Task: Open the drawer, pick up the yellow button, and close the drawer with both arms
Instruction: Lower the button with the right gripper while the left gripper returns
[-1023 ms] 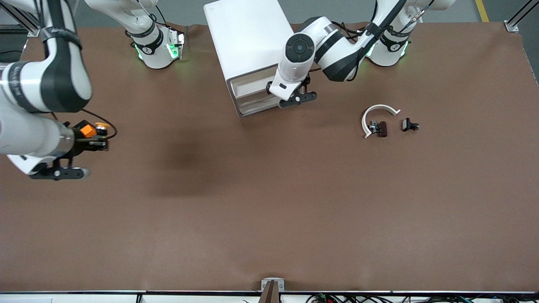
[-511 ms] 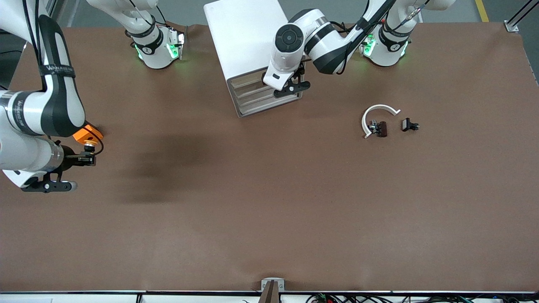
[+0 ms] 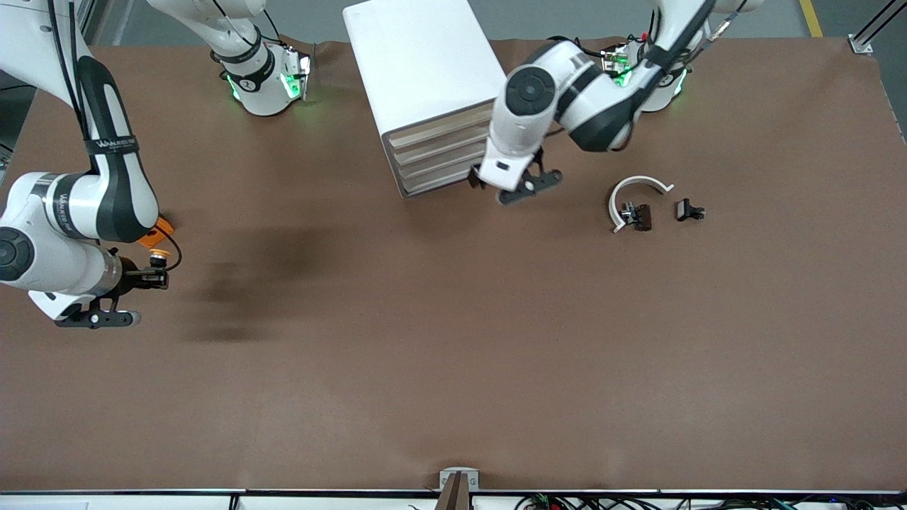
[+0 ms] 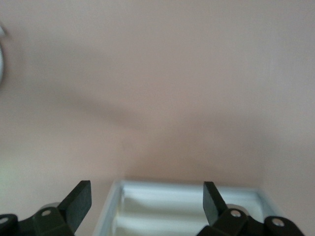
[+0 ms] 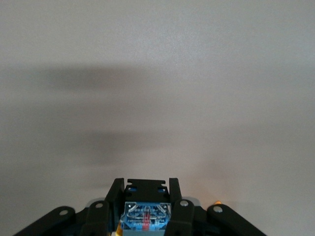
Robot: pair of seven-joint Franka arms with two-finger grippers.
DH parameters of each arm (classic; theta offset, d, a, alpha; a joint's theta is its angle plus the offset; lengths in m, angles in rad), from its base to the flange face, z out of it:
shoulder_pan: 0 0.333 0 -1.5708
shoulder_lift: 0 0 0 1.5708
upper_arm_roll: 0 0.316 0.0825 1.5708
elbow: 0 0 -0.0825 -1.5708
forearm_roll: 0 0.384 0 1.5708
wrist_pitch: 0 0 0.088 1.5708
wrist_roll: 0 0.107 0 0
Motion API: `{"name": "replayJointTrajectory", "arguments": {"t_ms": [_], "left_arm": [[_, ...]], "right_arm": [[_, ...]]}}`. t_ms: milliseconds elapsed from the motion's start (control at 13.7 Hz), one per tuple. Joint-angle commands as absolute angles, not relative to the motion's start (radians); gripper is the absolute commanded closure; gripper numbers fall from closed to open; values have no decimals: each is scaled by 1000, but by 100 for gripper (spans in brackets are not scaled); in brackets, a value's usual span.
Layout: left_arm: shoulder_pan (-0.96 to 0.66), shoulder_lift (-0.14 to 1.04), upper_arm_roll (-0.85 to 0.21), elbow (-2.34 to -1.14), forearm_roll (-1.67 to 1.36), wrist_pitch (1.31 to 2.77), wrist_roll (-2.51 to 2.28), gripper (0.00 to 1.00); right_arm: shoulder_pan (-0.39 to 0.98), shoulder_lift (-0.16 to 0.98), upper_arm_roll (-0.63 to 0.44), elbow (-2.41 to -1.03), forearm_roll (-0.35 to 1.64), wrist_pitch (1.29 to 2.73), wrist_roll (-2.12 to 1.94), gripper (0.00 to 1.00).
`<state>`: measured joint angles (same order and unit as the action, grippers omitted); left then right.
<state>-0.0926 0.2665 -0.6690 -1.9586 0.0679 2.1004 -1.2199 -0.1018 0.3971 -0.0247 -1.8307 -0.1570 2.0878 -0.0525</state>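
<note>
Drawers all look flush in the cabinet front; the drawer seems closed, so the job reads as nearly done.

Button: clamped in the right hand, orange cap up, dark body between the fingers. It sits over bare worktop, well away from the cabinet toward the right arm's end. An orange block shows just beside it, partly hidden by the wrist.

Left hand: fingers wide, nothing in them. It hangs just off the cabinet's front corner, toward the left arm's end, tilted down at the worktop. The left wrist view shows both fingertips apart, with a pale boxy edge between them.

Right arm: forearm low and roughly level, hand pointing nearly straight down at the worktop.

Step in hand, my read: clear the left arm and settle the button.
- Pull the left hand straight away from the drawer fronts; don't snag a lip.
- Keep the right grip firm on the body, cap upright.
- Avoid nudging the white band and clips.
</note>
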Motion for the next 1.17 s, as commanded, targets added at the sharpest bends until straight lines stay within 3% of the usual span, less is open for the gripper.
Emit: {"name": "replayJointTrajectory", "arguments": {"t_ms": [0,219,511,804,1096], "left_arm": [[32,267,-684,-1921,144,2086,-1201,0],[156,268,-684,-1855,199,2040,-1082,0],[319,249,-687,-1746,215,1918,-847,0],[402,227,-687,-1602,215,1734,-633,0],[471,166,-686,-1545,193,1663,-428,0]], "right_arm": [[-140,374,-5,-1919,-181,2182,-60,83],[-156,386,-5,-1982,-179,2288,-58,83],[-179,436,-5,-1982,-179,2328,-58,82],[-196,492,-3,-1982,-179,2413,-57,81],[-196,524,-2,-1974,-178,2453,-55,81]]}}
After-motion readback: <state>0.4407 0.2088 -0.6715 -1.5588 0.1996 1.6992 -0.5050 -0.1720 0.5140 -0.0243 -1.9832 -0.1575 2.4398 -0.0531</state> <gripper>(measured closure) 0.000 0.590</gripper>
